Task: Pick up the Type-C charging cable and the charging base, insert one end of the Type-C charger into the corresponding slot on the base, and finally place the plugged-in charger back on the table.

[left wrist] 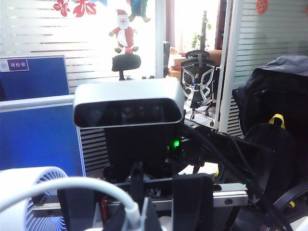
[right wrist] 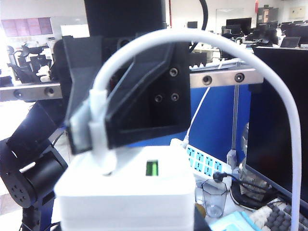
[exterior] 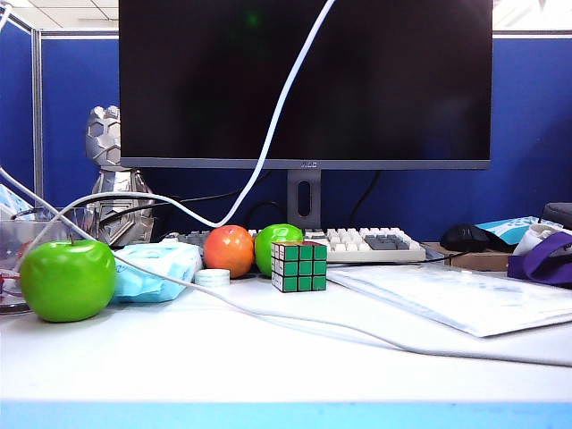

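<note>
Charging base [right wrist: 124, 195] gripped in right claw [right wrist: 91, 125] | left claw [left wrist: 134, 216] seemingly clenched on Type-C charging cable [left wrist: 72, 185].

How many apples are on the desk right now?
3: a green apple at front left, a red-orange apple left of the Rubik's cube, another green apple partly hidden behind the cube.

A black monitor [exterior: 304, 80] stands at the rear on a grey stand, with a white keyboard [exterior: 371, 244] at its foot. In front, left to right: a green apple [exterior: 68, 279], a light-blue pack [exterior: 154, 270], an orange-red apple [exterior: 229, 250], a second green apple [exterior: 275, 239] and a Rubik's cube [exterior: 298, 265] — green face forward. A black mouse [exterior: 465, 237] lies further right.
</note>
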